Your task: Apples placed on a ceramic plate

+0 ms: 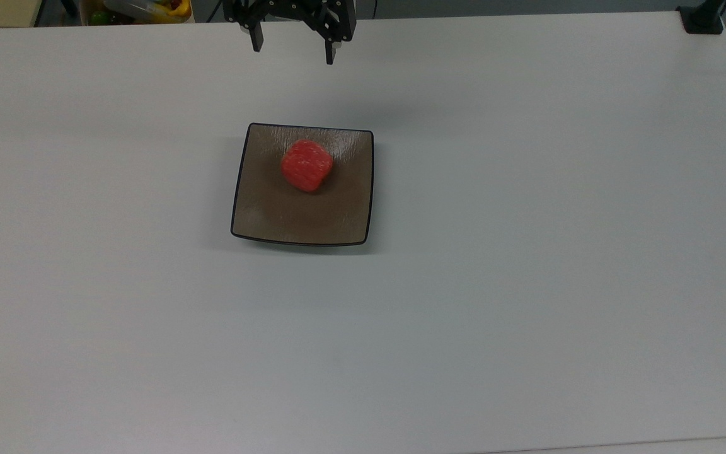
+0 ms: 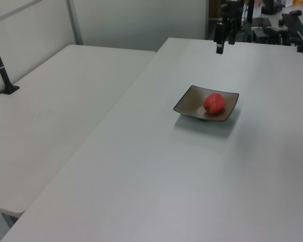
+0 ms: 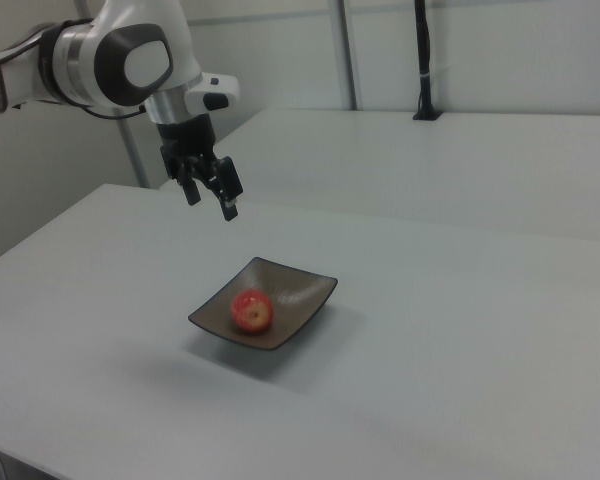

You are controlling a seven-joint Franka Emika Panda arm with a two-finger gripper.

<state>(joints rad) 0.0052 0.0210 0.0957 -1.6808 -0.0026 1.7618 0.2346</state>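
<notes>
- One apple [image 1: 306, 165] lies on the ceramic plate [image 1: 275, 217]; it is red and roundish, much smaller than the dish, and no second fruit sits with it.
- One ceramic plate, square with rounded corners and a thin dark rim, rests flat on the white table [image 1: 527, 252]. In the top view the apple sits in the plate's upper half, near the top edge and roughly midway across; in the right view [image 3: 251, 311] it lies toward the plate's near-left corner, showing a yellowish patch.
- One gripper [image 1: 292, 53] hangs in the air at the top view's upper edge, well apart from the plate and the fruit. Its two black fingers are spread wide with bare space between them, and they grasp nothing.
- In the right view the gripper [image 3: 212, 197] points down and slightly tilted, above and to the left of the plate [image 3: 300, 290], at the end of the white arm [image 3: 130, 60].
- In the left view the gripper [image 2: 222, 44] is beyond the plate [image 2: 189, 101], over the far part of the table, with the apple [image 2: 214, 103] sitting toward the plate's right side.
- Two white tables stand side by side in the left view, the second table [image 2: 50, 121] lying to the left view's left.
</notes>
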